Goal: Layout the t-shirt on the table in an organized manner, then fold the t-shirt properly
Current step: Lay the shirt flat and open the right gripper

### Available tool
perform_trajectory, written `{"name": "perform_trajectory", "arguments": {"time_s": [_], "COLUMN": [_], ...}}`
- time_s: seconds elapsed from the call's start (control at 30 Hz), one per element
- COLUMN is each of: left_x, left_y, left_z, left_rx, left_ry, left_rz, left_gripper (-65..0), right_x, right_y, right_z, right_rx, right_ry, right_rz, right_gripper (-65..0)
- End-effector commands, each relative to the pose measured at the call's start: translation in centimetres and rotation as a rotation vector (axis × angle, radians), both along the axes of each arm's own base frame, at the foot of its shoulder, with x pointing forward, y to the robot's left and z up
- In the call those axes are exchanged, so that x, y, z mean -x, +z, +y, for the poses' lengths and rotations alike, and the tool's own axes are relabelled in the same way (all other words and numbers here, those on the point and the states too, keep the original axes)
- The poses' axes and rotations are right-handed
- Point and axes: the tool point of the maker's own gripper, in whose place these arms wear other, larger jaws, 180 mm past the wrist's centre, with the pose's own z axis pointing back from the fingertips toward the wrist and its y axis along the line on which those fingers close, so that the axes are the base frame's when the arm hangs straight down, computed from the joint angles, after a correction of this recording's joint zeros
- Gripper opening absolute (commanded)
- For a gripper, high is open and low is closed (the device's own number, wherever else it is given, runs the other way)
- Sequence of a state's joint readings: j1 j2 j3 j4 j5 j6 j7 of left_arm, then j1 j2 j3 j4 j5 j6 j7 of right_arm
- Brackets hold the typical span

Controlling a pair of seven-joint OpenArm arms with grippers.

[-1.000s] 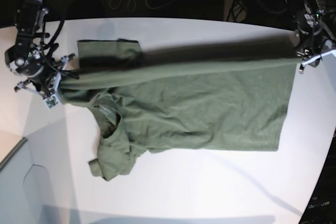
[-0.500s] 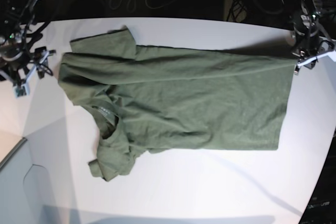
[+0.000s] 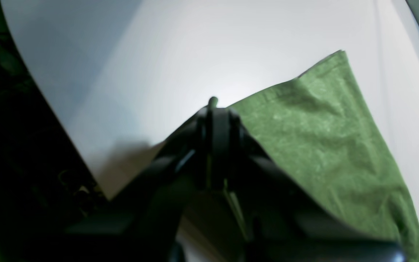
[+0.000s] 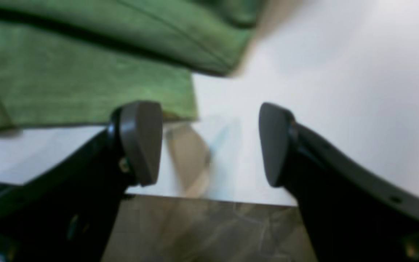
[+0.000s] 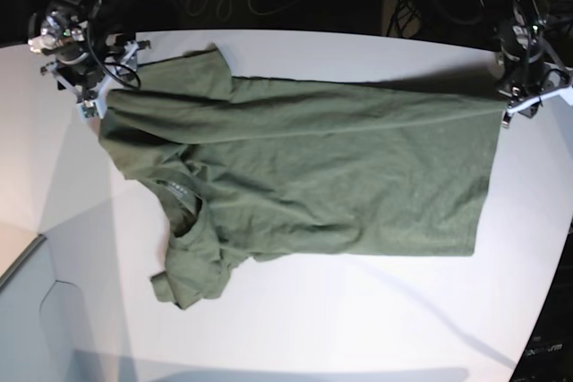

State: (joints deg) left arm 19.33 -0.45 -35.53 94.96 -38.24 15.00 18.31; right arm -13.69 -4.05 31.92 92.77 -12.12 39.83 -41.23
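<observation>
T-shirt [image 5: 331, 176] long axis left-right, collar left.

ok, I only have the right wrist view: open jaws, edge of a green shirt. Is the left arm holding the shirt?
Observer: Yes. The left gripper is shut on the shirt's hem corner, near the table's edge.
Operator: Is the shirt flat?
Observer: Mostly. The body is spread out, but one sleeve is bunched up below the collar.
Operator: Where's my gripper relative to it?
Observer: The right gripper is open beside the other sleeve, with only bare table between its jaws.
</observation>
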Motion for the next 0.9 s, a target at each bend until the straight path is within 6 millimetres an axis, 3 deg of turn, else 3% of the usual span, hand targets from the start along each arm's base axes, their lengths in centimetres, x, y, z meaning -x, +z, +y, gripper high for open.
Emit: {"name": "perform_trajectory", "arguments": {"time_s": [0.0, 0.17, 0.4, 0.5, 0.57, 0.63, 0.67, 0.87], "left_x": [-0.3, -0.2, -0.2, -0.3, -0.2, -0.2, -0.2, -0.2], "left_y": [1.1, 1.3, 1.3, 1.3, 1.3, 1.3, 1.3, 2.4], "left_z": [0.6, 0.9, 0.9, 0.9, 1.0, 1.0, 1.0, 1.0], "left_rx": [-0.034, -0.042, -0.046, -0.044, -0.043, -0.043, -0.043, -0.063], "left_ry": [0.003, 0.005, 0.004, 0.004, 0.006, 0.006, 0.006, 0.0], "left_rz": [-0.028, -0.028, -0.026, -0.028, -0.029, -0.029, -0.027, -0.046], "left_gripper": [-65.0, -65.0, -65.0, -65.0, -65.0, -65.0, -65.0, -65.0], "right_x": [-0.3, -0.9, -1.8, -1.2, -0.7, -0.1, 0.7, 2.8], "right_y": [0.3, 0.1, 0.0, -1.0, -1.4, -1.2, -1.1, 4.3], "right_z": [0.0, 2.5, 4.8, 5.1, 5.0, 4.4, 3.9, 2.6], "right_rx": [0.001, -0.037, -0.058, -0.075, -0.078, -0.063, -0.052, 0.062], "right_ry": [0.002, 0.044, 0.113, 0.112, 0.109, 0.098, 0.085, 0.085], "right_rz": [-0.019, -0.024, -0.029, 0.001, 0.017, 0.025, 0.032, -0.061], "right_gripper": [-23.3, -24.7, -39.5, -44.6, -52.3, -64.0, -65.0, -65.0]}}
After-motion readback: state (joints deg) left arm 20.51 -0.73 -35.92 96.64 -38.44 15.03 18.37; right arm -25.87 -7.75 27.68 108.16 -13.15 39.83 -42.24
